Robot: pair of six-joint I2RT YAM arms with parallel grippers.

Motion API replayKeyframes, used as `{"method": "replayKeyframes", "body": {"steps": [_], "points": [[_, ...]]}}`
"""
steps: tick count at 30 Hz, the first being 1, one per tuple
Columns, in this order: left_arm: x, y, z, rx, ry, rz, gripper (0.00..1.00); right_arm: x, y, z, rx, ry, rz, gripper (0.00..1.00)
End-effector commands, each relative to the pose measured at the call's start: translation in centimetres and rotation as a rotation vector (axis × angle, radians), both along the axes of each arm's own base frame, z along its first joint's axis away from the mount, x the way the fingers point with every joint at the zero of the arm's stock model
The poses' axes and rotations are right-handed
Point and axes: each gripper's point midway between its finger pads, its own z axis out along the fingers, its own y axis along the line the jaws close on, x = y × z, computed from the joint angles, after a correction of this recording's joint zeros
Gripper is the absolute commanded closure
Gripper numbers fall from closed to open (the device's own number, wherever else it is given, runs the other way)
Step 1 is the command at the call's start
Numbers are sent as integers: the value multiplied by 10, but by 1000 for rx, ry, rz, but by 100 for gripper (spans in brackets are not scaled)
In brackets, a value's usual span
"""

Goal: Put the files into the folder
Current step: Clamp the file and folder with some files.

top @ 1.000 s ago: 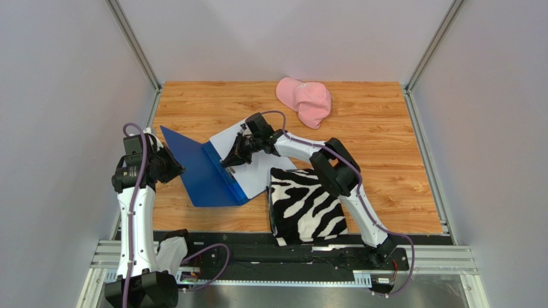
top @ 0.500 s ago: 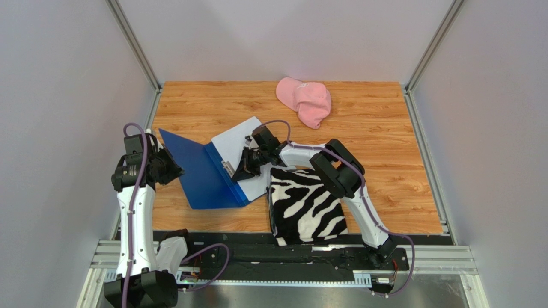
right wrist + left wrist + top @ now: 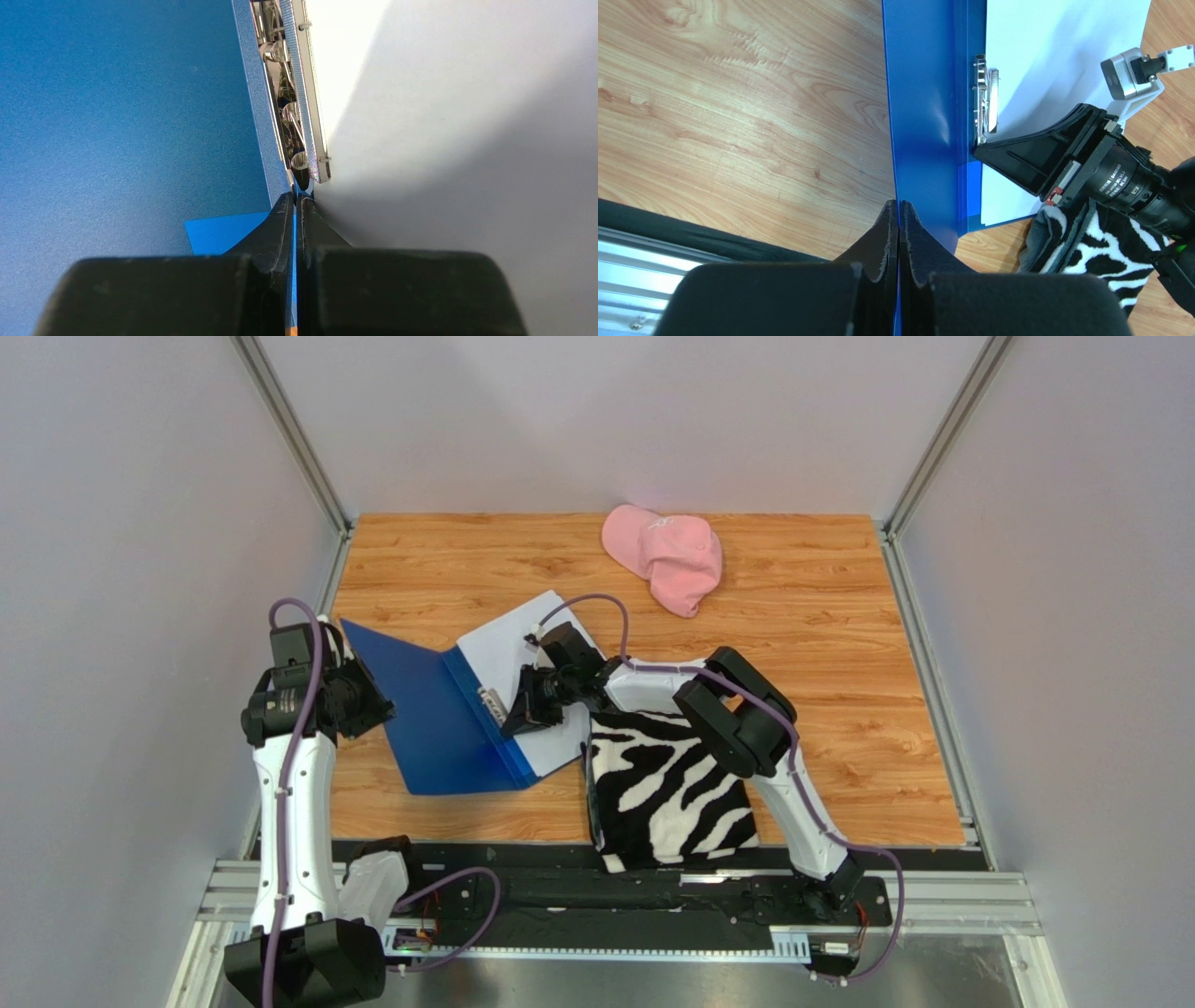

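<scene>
The left arm (image 3: 288, 784) stands up from its base at the desk's (image 3: 842, 644) near left corner, its wrist bent inward toward the middle. The left gripper (image 3: 362, 703) is clenched on the outer edge of the folder's raised blue cover; the wrist view shows both black fingers (image 3: 882, 238) pressed flat against that thin edge.

The right arm (image 3: 737, 721) rises from the near right, folds at a high elbow above the zebra-striped cloth (image 3: 671, 784), and reaches left and down into the open folder (image 3: 421, 714). The right gripper (image 3: 516, 721) is closed, fingertips together, resting against the near end of the metal clip (image 3: 302, 98) beside the spine. Whether it pinches any part of the clip cannot be told.

The folder lies open on the left half of the desk. Its spine, the long axis, runs diagonally from far left to near right. The left cover tilts up off the wood, and the right cover lies flat. The files (image 3: 512, 637) rest as a white stack on the flat right cover, just beside the clip, with their long edges parallel to the spine and their near right corner close to the cloth. A pink cap (image 3: 666, 553) sits near the far edge, well apart.
</scene>
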Motion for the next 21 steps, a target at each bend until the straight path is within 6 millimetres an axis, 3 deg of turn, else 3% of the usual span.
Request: {"method": "replayKeyframes", "body": {"steps": [1,5,7,9,10,14,21], "points": [[9,20,28,114,-84,25,100,-11,-74,-104,-414,11,-83,100],[9,12,22,71,-83,10,100,-20,-79,-116,-501,-19,-83,100],[8,9,21,58,-88,5,100,-12,-85,-120,-596,-125,-97,100],[6,6,19,40,-87,4,100,-23,-89,-127,-677,-186,-82,100],[5,0,19,17,-97,-10,100,-14,-89,-131,-719,-236,-95,100],[1,-17,8,-40,-87,-38,100,-24,-101,-153,-851,-247,-65,100],[10,-22,3,-61,-78,-62,100,-37,-115,-179,-997,-335,9,100]]}}
